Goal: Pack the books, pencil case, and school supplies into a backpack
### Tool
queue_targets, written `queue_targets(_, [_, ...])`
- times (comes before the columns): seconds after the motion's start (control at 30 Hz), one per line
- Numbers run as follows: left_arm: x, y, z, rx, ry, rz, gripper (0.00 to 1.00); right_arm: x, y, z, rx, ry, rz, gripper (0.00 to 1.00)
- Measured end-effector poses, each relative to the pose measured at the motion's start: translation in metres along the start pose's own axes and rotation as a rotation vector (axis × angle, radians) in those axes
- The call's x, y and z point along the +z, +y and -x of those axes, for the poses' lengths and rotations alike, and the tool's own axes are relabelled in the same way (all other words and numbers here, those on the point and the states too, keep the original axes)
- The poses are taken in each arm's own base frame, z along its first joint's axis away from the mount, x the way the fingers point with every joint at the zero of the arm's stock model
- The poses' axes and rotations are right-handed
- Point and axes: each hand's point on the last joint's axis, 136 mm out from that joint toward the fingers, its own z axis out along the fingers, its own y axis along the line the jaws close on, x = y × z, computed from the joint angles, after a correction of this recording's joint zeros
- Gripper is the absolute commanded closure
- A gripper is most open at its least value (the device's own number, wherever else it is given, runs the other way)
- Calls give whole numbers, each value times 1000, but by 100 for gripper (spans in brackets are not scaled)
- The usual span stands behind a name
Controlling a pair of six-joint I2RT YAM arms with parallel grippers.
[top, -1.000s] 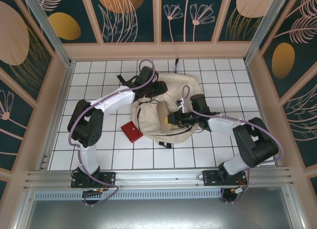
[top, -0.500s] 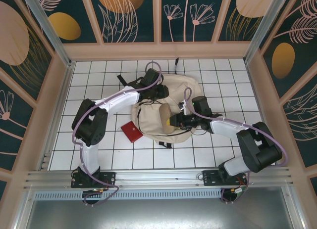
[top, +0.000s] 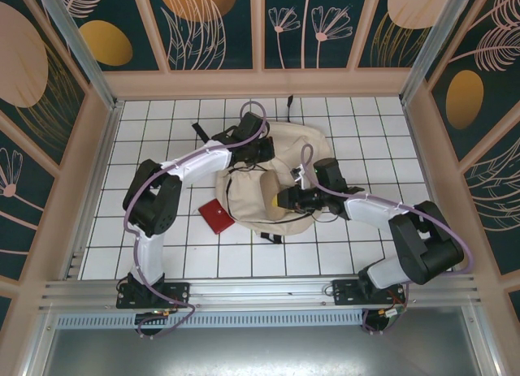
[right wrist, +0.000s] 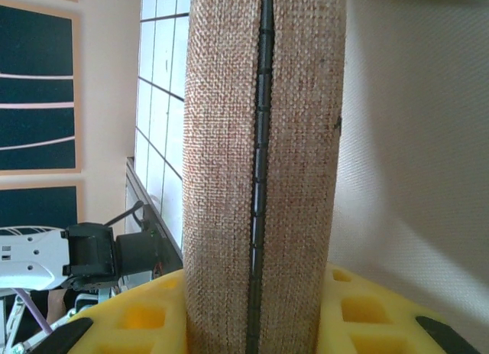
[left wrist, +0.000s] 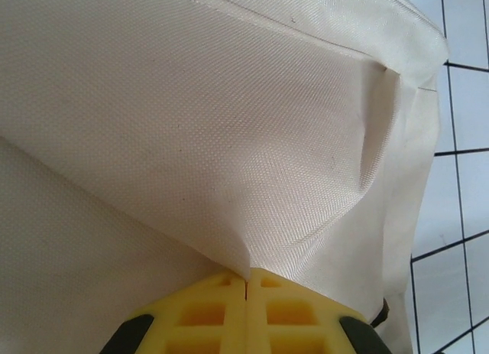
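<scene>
1. Bases: 2 arms bolted at near edge of desk (top: 162, 124). L arm (top: 191, 161) reaches fwd and to the right. R arm (top: 370, 205) reaches fwd and to the left.

2. School supplies (top: 216, 216): red square, flat on desk, just beside backpack's near-left edge. Contact w/ fabric cannot be told. Not gripped.

3. Backpack (top: 296, 144): beige, lying at desk centre between the 2 arms, black straps at far side.

4. Pencil case (top: 268, 193): tan roll, over near half of backpack. In R wrist view the pencil case (right wrist: 260, 178) runs straight away from cam, zipper (right wrist: 262, 140) facing cam, backpack fabric (right wrist: 420, 140) alongside on the right.

5. R jaws: part-open, clamped on near end of pencil case, 1 yellow pad (right wrist: 374, 316) on each side of it.

6. L jaws: at far-left part of backpack. Fully closed, the 2 yellow pads (left wrist: 206, 316) meeting w/ no gap. A fold of backpack (left wrist: 191, 140) fabric is pinched between them and rises from the pinch as a ridge. Desk tiles show at right of that view.
</scene>
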Motion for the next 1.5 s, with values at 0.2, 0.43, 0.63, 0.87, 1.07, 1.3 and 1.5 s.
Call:
queue_targets(0.2, [-25, -12, 8, -38, -56, -55, 100, 4, 2, 2, -14, -3, 11, 85])
queue_targets(0.43, [-35, -18, 9, -74, -73, -93, 100, 10, -5, 3, -5, 5, 14, 86])
queue_targets(0.63, [-35, -19, 9, -86, -75, -101, 100, 14, -6, 10, -4, -5, 19, 87])
queue_targets(0.87, [-37, -20, 10, -85, -80, -106, 100, 2, -12, 30, 37, -89, 26, 87])
queue_targets(1.07, [-37, -20, 10, -85, -80, -106, 100, -5, -16, 38, 80, -132, 47, 87])
queue_targets(1.3, [-37, -20, 10, -85, -80, -106, 100, -2, -21, 29, 125, -125, 56, 85])
queue_targets(1.5, [-37, -20, 10, -84, -79, -106, 100, -5, -23, 30, 146, -130, 57, 86])
